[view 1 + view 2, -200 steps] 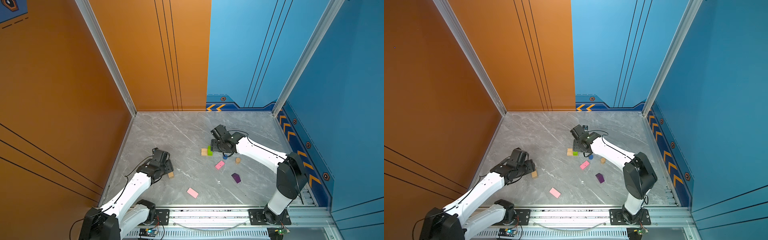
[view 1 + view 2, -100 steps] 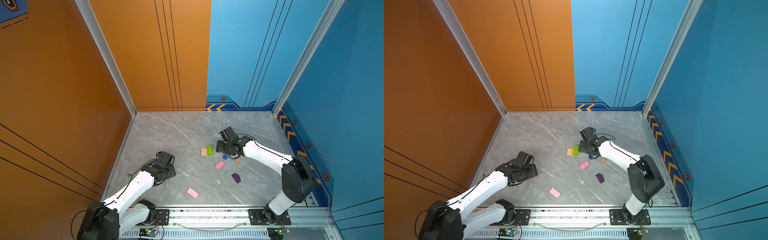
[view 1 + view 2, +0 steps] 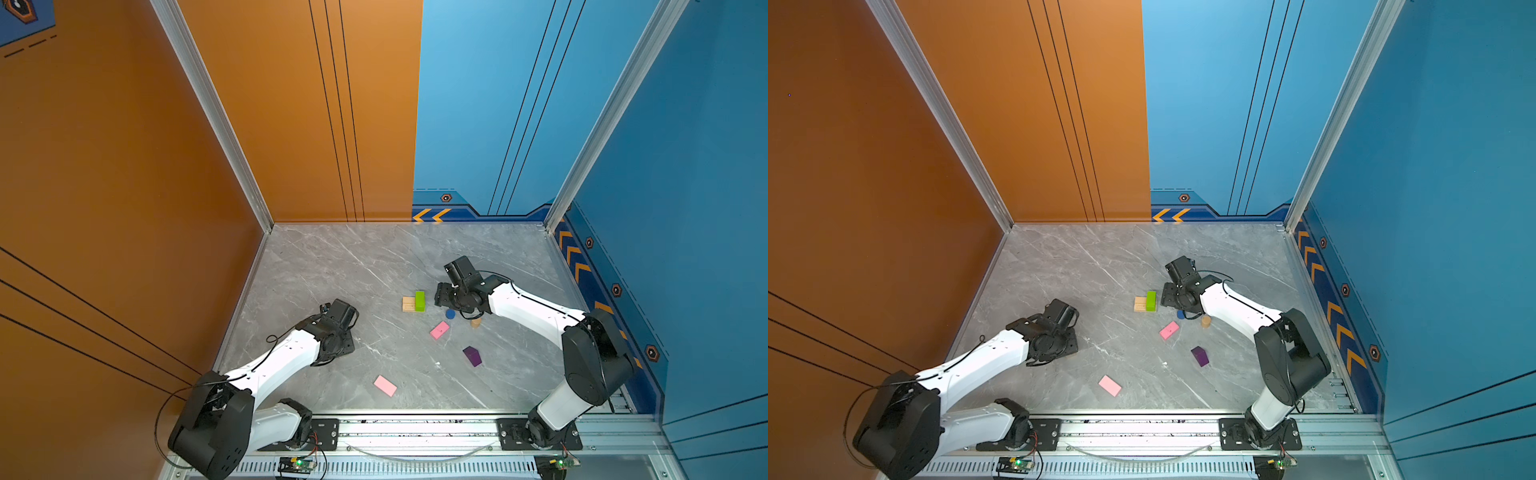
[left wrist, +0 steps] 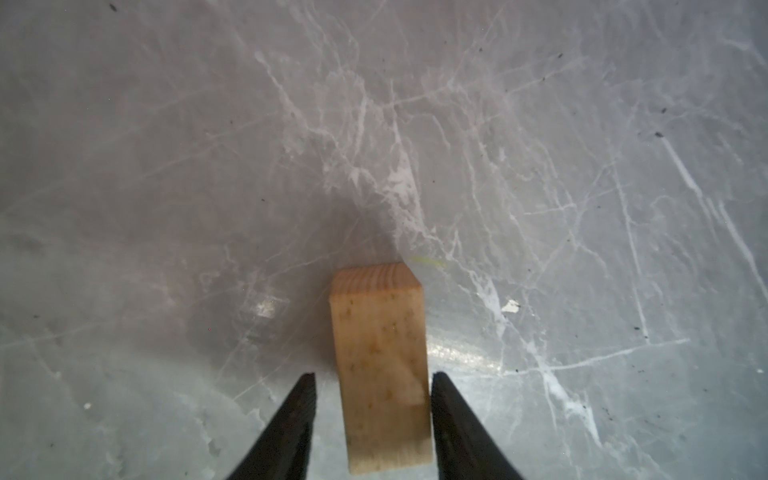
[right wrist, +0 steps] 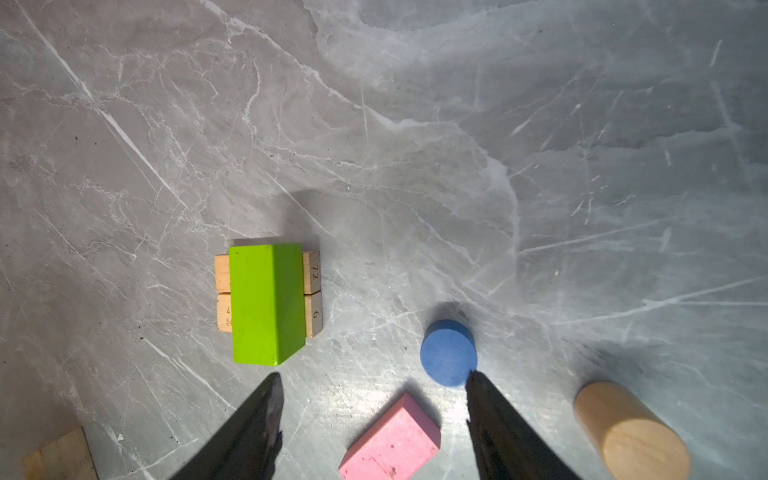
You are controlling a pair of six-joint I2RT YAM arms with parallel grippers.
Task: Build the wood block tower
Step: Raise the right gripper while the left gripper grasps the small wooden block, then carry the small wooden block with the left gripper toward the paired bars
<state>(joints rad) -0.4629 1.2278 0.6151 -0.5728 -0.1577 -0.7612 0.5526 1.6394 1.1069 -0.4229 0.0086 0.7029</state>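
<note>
Bright, even light.
Wrist views were soft; glare lay on the marble floor (image 4: 457, 353) and a shadow spread beside the tan block (image 4: 380, 365).

Tan bars (image 5: 311, 272): two, flat on the bench (image 5: 415, 124), side by side and touching.
Green bar (image 5: 266, 303): lime, lying crosswise on top of both.
Blue cylinder (image 5: 448, 353): short, on end, near that stack.
Tan cylinder (image 5: 631, 432): near the blue one; pose unclear.
Pink slab (image 5: 390, 440): flat, near the blue cylinder.
Second pink slab (image 3: 385, 385): flat, well apart from the rest.
Purple block (image 3: 472, 356): peaked, alone.
Loose tan bar (image 4: 380, 365): between the left end effector (image 4: 372, 376) fingers, a gap on one side.
</note>
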